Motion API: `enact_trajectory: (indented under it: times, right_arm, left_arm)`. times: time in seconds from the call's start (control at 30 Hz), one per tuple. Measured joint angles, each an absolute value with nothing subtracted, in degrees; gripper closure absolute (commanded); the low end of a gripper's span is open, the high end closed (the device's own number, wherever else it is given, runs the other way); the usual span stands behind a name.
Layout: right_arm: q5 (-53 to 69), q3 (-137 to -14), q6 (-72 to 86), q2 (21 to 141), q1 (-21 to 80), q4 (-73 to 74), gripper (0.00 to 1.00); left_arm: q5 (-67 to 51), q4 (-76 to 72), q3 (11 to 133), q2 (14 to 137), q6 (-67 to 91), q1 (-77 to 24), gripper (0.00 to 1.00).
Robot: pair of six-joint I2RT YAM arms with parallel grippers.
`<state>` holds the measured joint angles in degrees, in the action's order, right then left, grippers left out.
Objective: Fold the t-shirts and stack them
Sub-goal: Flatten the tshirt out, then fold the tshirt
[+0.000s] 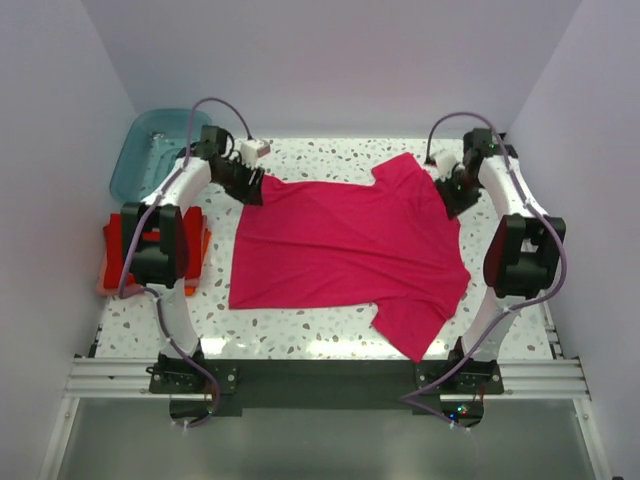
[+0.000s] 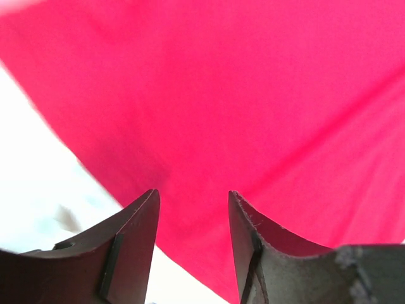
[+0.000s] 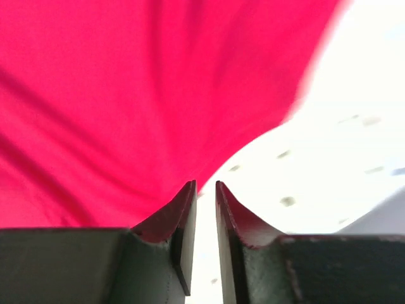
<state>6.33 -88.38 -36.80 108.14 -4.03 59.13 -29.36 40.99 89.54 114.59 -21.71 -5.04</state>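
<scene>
A magenta-pink t-shirt (image 1: pixel 345 245) lies spread flat on the speckled table, its sleeves at the far and near right. My left gripper (image 1: pixel 250 188) is at the shirt's far left corner. In the left wrist view (image 2: pixel 193 202) its jaws stand open, with the shirt's edge (image 2: pixel 253 95) below and between them. My right gripper (image 1: pixel 455 200) is at the shirt's far right edge beside the sleeve. In the right wrist view (image 3: pixel 205 190) its jaws stand a narrow gap apart with only bare table between them, and the cloth (image 3: pixel 126 95) lies just left. A folded red shirt (image 1: pixel 115 245) and a folded orange shirt (image 1: pixel 200 255) are stacked at the left, partly hidden by the left arm.
A translucent teal tub (image 1: pixel 150 150) stands at the far left corner. White walls close in the table on three sides. The arm bases and a metal rail (image 1: pixel 320 378) run along the near edge.
</scene>
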Motion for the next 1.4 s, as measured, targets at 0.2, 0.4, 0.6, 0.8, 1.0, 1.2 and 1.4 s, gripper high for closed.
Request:
enact_trajectory:
  times: [0.2,0.4,0.6,0.8,1.0,1.2,1.4]
  right_arm:
    - [9.96,-110.1,-30.04,114.48,-4.05,53.89,0.59]
    - [10.63,-120.07,-22.55,126.96,-4.14,49.45,0.48]
    - [13.08,-121.91,-16.1,136.31,-4.51,45.23,0.43]
    - [15.64,-125.43,-11.88,141.62,-5.04,41.56,0.43]
    - [19.81,-128.22,-9.76,143.31,-5.37,39.68,0.43]
    - [22.35,-129.86,-9.37,144.16,-5.39,39.81,0.41]
    - [23.59,-129.91,-8.45,144.16,-5.43,39.88,0.46]
  left_arm:
    - [-30.89,36.25,107.87,120.68,-20.1,-4.97,0.42]
    - [-30.41,31.27,115.68,129.69,-17.41,-4.78,0.28]
    - [-29.08,27.38,115.68,133.82,-15.25,-4.43,0.23]
    - [-28.99,24.08,116.79,135.68,-13.8,-3.95,0.23]
    - [-29.19,22.92,119.83,139.5,-12.45,-3.75,0.25]
    - [-29.34,23.53,121.73,142.63,-12.38,-3.75,0.3]
    - [-29.06,24.47,121.84,142.85,-13.13,-3.73,0.37]
